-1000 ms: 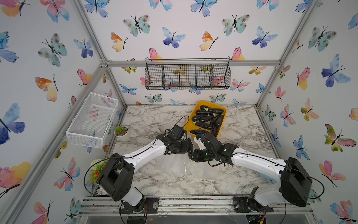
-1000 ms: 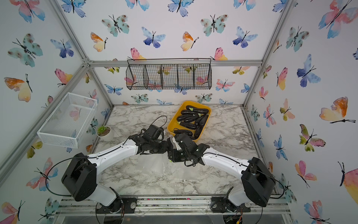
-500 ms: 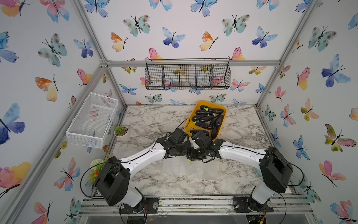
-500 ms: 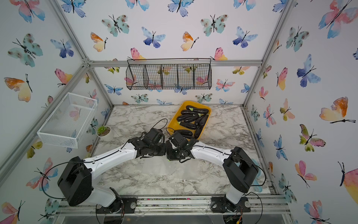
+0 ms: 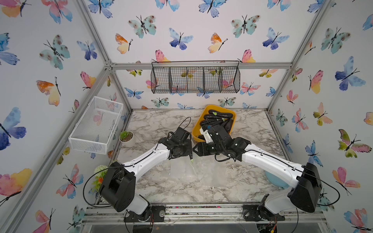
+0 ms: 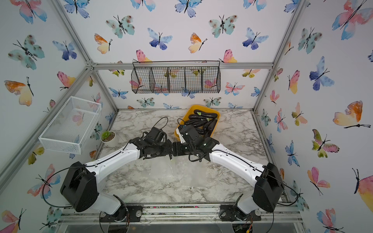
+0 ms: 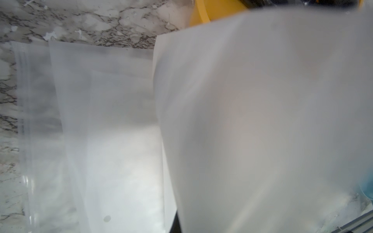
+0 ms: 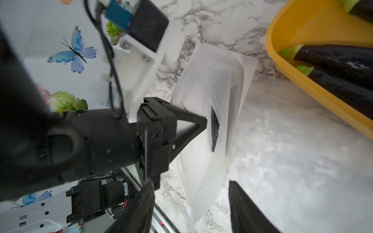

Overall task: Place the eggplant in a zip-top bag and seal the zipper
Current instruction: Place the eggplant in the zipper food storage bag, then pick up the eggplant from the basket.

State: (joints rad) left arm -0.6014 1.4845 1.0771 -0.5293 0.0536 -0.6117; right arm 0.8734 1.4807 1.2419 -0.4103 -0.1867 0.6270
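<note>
Left claw (image 8: 203,121) pinches the bag (image 8: 212,80) by its edge; right claw (image 8: 190,183) stands spread above it.
The bag hangs from the left claw's pressed-together fingers over the table (image 5: 153,125), between the two arms and near the yellow tray (image 5: 195,132). A dark eggplant (image 8: 215,129) shows through the film inside the bag (only a sliver is clear, in the right wrist view). The right claw's fingers sit above the bag, higher than the left claw's. Spare eggplants (image 5: 220,116) lie in the tray. A second bag (image 7: 101,121) lies flat on the table.
</note>
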